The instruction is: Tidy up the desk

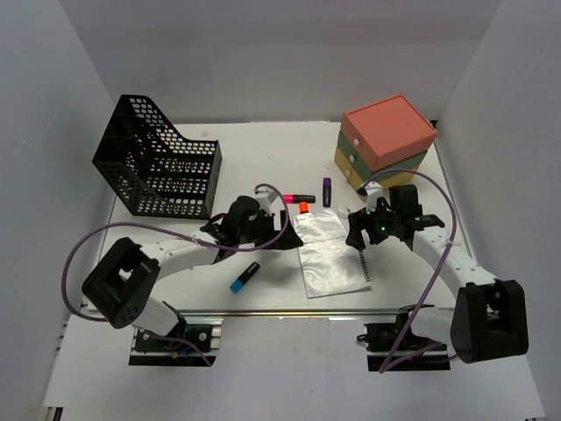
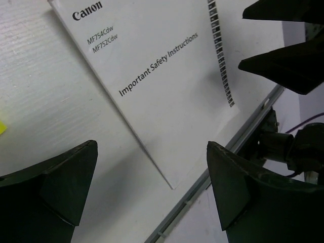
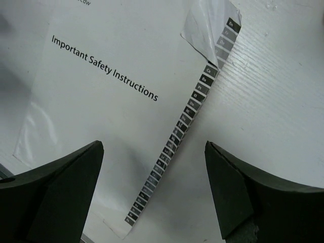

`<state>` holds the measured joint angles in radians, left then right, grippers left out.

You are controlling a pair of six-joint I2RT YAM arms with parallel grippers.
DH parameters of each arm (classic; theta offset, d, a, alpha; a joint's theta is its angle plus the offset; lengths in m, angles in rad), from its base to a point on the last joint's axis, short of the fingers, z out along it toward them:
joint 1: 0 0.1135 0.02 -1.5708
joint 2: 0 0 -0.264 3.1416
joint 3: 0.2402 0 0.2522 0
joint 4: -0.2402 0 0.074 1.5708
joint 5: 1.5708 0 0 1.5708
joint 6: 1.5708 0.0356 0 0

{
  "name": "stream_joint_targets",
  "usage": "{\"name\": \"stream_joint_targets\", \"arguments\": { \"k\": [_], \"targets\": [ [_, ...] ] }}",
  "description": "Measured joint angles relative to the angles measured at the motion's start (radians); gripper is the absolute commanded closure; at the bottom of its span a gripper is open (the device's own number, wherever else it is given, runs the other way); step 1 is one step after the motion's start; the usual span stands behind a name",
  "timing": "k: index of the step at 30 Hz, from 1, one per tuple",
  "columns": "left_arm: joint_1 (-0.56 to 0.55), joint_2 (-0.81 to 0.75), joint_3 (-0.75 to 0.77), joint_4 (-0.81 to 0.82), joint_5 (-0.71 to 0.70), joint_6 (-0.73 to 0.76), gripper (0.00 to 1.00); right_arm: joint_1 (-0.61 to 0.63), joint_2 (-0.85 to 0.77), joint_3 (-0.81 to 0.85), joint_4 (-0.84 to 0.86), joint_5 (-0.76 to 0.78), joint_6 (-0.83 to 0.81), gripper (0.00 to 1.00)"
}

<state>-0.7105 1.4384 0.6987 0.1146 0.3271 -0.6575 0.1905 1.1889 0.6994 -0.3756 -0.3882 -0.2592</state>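
- The desk [image 1: 263, 162] spans the overhead view, white, with its metal rail along the near edge just ahead of both arm bases.
- A white Canon booklet [image 1: 331, 254] titled "Important Safety Instructions" lies mid-desk between the two arms, one corner close to the rail.
- The left end effector [image 2: 152, 172] is released: jaws spread wide, nothing between them, poised over the booklet's left side.
- The right end effector [image 3: 154, 172] is released too, wide open above the booklet's tabbed edge, where the top corner curls up.
- A blue marker [image 1: 244, 277] lies on the desk beneath the left arm.
- Pink [image 1: 294, 197], orange [image 1: 303, 208] and purple [image 1: 326, 191] markers sit just beyond the booklet.
- The black mesh basket [image 1: 158, 167] stands far left and the stacked drawer box [image 1: 386, 145] far right.
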Motion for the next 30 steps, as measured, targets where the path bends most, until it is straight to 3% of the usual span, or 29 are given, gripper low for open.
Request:
{"name": "stream_joint_targets", "arguments": {
  "k": [12, 20, 26, 30],
  "targets": [
    [-0.064, 0.172, 0.011, 0.049, -0.100, -0.016, 0.02, 0.000, 0.125, -0.040, 0.130, -0.008, 0.043, 0.16],
    [-0.082, 0.217, 0.036, 0.084, -0.123, -0.025, 0.02, 0.000, 0.222, -0.041, 0.161, 0.007, 0.066, 0.25],
    [-0.085, 0.221, 0.036, 0.092, -0.133, -0.032, 0.02, 0.000, 0.259, -0.029, 0.169, -0.009, 0.067, 0.48],
    [-0.085, 0.224, 0.037, 0.097, -0.134, -0.035, 0.02, -0.001, 0.266, -0.025, 0.170, -0.022, 0.063, 0.77]
  ]
}}
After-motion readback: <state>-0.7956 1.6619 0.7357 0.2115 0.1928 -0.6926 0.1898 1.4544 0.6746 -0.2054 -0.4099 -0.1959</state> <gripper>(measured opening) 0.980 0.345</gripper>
